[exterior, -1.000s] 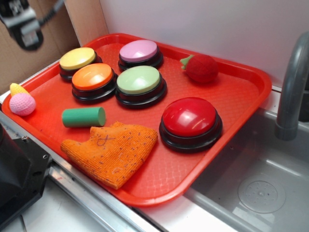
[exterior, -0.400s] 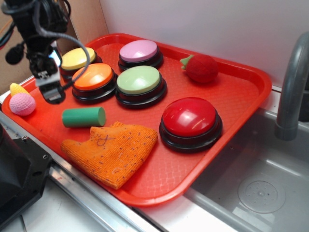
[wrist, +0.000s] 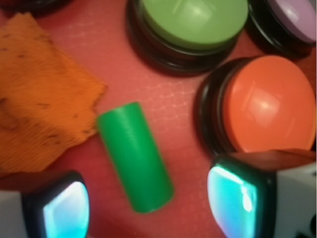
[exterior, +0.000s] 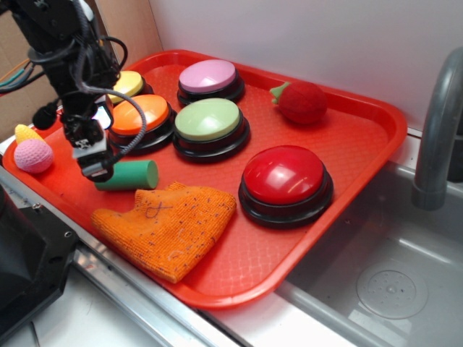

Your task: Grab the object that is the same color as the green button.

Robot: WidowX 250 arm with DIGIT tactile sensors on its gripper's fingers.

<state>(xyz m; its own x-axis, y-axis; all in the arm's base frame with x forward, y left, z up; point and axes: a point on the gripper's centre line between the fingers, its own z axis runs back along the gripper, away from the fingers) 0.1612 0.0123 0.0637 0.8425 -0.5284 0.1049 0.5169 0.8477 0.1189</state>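
on the red tray (exterior: pixel 362 144), at about 8 o'clock from its middle, the green cylinder (exterior: pixel 134 174) lies on its side, just beside the frayed edge of the orange cloth (exterior: pixel 166 228) and apart from the buttons. the green button (exterior: pixel 207 119) sits near the tray's centre, at 1 o'clock from the cylinder, and gives the colour to match; the orange button (exterior: pixel 141 114) is closer, at 12 o'clock. the end effector (exterior: pixel 98 163) hangs low over the cylinder's left end, pointed down, likely because that end is the clearest way in. from the wrist view its fingers (wrist: pixel 64 208) stand wide apart with nothing between them yet, and the cylinder (wrist: pixel 134 154) runs slantwise in the gap, so the jaws look set to straddle its width rather than its length. closing seems to call for a little more descent first.
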